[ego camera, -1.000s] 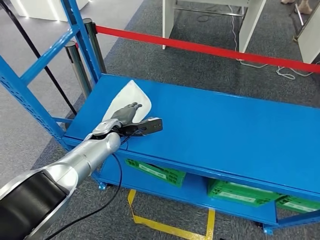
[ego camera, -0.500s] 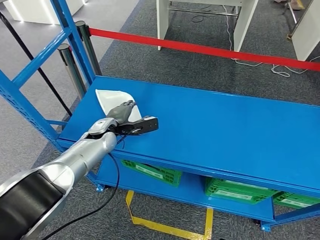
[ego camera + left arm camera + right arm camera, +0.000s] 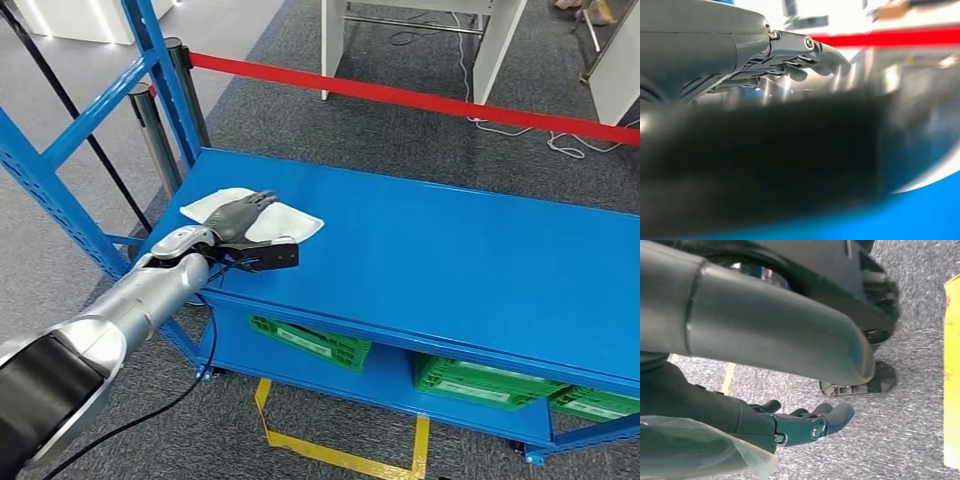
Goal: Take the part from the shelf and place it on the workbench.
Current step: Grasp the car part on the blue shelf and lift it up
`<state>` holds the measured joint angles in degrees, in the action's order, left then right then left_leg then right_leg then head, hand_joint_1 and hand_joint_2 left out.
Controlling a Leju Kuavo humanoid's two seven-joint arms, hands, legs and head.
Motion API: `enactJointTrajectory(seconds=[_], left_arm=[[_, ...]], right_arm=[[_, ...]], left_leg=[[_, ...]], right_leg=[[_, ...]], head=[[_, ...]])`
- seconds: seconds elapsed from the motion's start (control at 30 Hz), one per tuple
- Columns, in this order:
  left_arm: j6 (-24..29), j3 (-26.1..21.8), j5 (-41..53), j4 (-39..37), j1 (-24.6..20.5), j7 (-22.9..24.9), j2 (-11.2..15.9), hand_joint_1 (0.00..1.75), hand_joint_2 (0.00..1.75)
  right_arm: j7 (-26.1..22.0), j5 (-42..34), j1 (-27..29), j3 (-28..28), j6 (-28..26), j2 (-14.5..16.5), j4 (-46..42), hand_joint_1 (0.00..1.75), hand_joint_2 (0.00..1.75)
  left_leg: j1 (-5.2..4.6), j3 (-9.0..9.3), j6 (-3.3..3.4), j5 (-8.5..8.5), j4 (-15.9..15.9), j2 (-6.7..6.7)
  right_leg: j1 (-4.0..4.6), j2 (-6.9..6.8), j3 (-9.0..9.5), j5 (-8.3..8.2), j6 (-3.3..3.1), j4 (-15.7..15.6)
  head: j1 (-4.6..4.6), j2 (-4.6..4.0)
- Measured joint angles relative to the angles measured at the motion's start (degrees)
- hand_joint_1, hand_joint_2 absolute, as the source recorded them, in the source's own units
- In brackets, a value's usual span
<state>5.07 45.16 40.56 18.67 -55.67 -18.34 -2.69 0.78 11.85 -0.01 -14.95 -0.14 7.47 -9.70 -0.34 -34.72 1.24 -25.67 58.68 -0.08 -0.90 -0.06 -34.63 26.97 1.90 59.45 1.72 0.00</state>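
A flat white part (image 3: 293,225) lies low over the left end of the blue shelf top (image 3: 453,260). My left hand (image 3: 238,215) is on the part, fingers stretched across its upper face, and holds it. In the left wrist view the fingers (image 3: 806,55) reach forward above a dark blurred mass, and the grip underneath is hidden. My right hand (image 3: 806,425) hangs over the grey carpet, fingers slightly curled, with nothing in it.
Blue rack uprights (image 3: 45,190) and two steel posts (image 3: 155,135) stand at the left. A red barrier tape (image 3: 423,98) runs behind the shelf. Green crates (image 3: 309,342) sit on the lower level. Yellow floor tape (image 3: 332,455) marks the carpet in front.
The white part has turned in my left hand, from pointing away and tilted up to lying nearly flat and sideways. The hand has drawn slightly left and back.
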Motion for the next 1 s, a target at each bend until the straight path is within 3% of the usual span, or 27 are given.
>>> enactJointTrajectory(seconds=[0.13,0.2,0.27,0.3,0.33,0.37,0.43,0.47,0.53,0.63,0.7,0.77,0.8,0.83,0.87,0.93,1.0], left_arm=[[3.6,0.2,-0.4,1.7,0.4,-5.1,2.9,0.00,1.75],[7.6,0.3,-0.1,2.5,0.7,-6.7,4.0,0.00,1.75],[12.1,0.5,0.1,2.8,1.4,-8.2,4.7,0.00,1.75],[14.5,0.5,0.2,2.9,1.8,-8.8,4.9,0.00,1.75],[16.8,0.6,0.4,2.9,2.3,-9.2,5.1,0.00,1.75],[19.1,0.7,0.9,2.9,2.7,-9.5,5.2,0.00,1.75],[22.3,1.0,2.3,2.9,2.9,-9.0,5.3,0.00,1.75],[23.1,1.3,3.1,2.9,2.9,-8.5,5.4,0.00,1.75],[23.7,1.9,4.6,2.8,2.9,-7.3,5.4,0.00,1.75],[23.7,2.6,5.5,2.7,3.1,-6.6,5.4,0.00,1.75],[23.7,3.0,5.6,2.7,3.0,-6.4,5.3,0.00,1.75],[23.7,3.3,5.6,2.6,3.1,-6.3,5.3,0.00,1.75],[23.6,3.4,5.6,2.6,3.2,-6.3,5.2,0.00,1.75],[23.6,3.6,5.6,2.5,3.3,-6.3,5.2,0.00,1.75],[23.6,3.7,5.6,2.5,3.4,-6.3,5.2,0.00,1.75],[23.6,3.9,6.1,2.4,3.3,-5.8,5.1,0.00,1.75],[23.2,4.2,6.9,2.4,3.1,-4.7,5.1,0.00,1.75]], right_arm=[[-0.3,0.1,0.2,0.0,0.4,0.0,0.0,0.00,0.00],[-0.5,0.3,0.2,0.0,0.8,-0.1,0.0,0.00,0.00],[-0.9,0.5,0.1,0.1,1.0,-0.2,0.0,0.00,0.00],[-1.3,0.6,0.1,0.2,1.0,-0.3,0.0,0.00,0.00],[-1.6,0.7,0.1,0.2,1.0,-0.3,0.0,0.00,0.00],[-1.8,0.7,0.1,0.3,1.0,-0.4,0.0,0.00,0.00],[-2.2,0.9,0.1,0.3,1.0,-0.6,0.0,0.00,0.00],[-2.3,1.0,0.0,0.3,1.0,-0.7,0.0,0.00,0.00],[-2.3,1.1,-0.1,0.4,1.0,-0.9,0.0,0.00,0.00],[-2.4,1.1,0.0,0.4,1.0,-1.1,0.0,0.00,0.00],[-2.4,1.1,0.0,0.4,1.0,-1.2,0.0,0.00,0.00],[-2.4,1.1,0.0,0.4,1.0,-1.3,0.0,0.00,0.00],[-2.4,1.1,0.0,0.4,1.0,-1.4,0.0,0.00,0.00],[-2.4,1.1,0.0,0.4,1.0,-1.4,0.0,0.00,0.00],[-2.4,1.1,0.0,0.4,1.0,-1.4,0.0,0.00,0.00],[-2.3,1.1,0.0,0.4,1.0,-1.5,0.0,0.00,0.00],[-2.2,1.1,0.0,0.5,1.0,-1.6,0.0,0.00,0.00]], left_leg=[[0.08,-0.55,-1.05,-0.76,1.3,0.07],[0.24,-2.48,-1.71,-3.66,6.3,0.04],[0.44,-5.50,-2.16,-7.05,13.5,0.02],[0.55,-6.54,-2.25,-7.75,15.9,0.02],[0.65,-6.73,-2.26,-7.31,16.3,0.02],[0.74,-5.94,-2.20,-5.80,14.4,0.02],[0.77,-2.56,-1.94,-1.85,6.9,0.00],[0.70,-1.02,-1.77,-0.68,3.5,-0.04],[0.51,0.19,-1.38,-0.38,0.5,-0.08],[0.63,0.16,-0.43,-0.15,-0.2,0.00],[0.81,0.26,0.29,0.14,-0.6,0.10],[0.67,0.16,0.60,0.18,-0.5,0.12],[0.59,0.15,0.65,0.18,-0.5,0.11],[0.53,0.15,0.66,0.17,-0.5,0.11],[0.48,0.19,0.66,0.15,-0.5,0.10],[0.44,0.29,0.53,0.03,-0.3,0.09],[0.23,0.14,0.15,-0.10,-0.1,0.07]], right_leg=[[-0.10,0.27,0.26,0.01,-1.15,-0.6],[-0.27,0.23,0.37,-0.09,-1.68,-0.7],[-0.26,0.27,0.39,-0.07,-1.92,-0.7],[-0.27,0.33,0.41,-0.06,-1.95,-0.7],[-0.27,0.41,0.44,-0.06,-1.96,-0.7],[-0.27,0.50,0.49,-0.05,-1.94,-0.7],[-0.24,0.57,0.60,-0.01,-1.82,-0.7],[-0.14,0.60,0.56,0.03,-1.64,-0.7],[0.02,0.61,0.35,-0.06,-1.08,-0.7],[0.00,0.56,-0.23,0.28,-0.21,-0.5],[-0.02,0.46,-2.18,2.68,0.16,3.5],[0.01,0.41,-5.78,6.18,0.33,11.3],[0.02,0.41,-7.37,7.16,0.37,14.6],[0.03,0.40,-8.06,7.01,0.36,15.8],[0.05,0.40,-7.57,5.74,0.27,14.6],[0.09,0.25,-3.99,1.86,-0.09,7.0],[0.21,0.11,-0.66,0.03,-0.45,0.6]], head=[[0.22,0.00],[0.46,0.00],[0.61,0.00],[0.62,0.00],[0.64,0.00],[0.64,-0.01],[0.62,-0.01],[0.61,-0.01],[0.56,0.00],[0.51,-0.01],[0.41,0.00],[0.32,0.00],[0.34,0.00],[0.33,-0.01],[0.34,-0.01],[0.34,-0.01],[0.39,0.00]])
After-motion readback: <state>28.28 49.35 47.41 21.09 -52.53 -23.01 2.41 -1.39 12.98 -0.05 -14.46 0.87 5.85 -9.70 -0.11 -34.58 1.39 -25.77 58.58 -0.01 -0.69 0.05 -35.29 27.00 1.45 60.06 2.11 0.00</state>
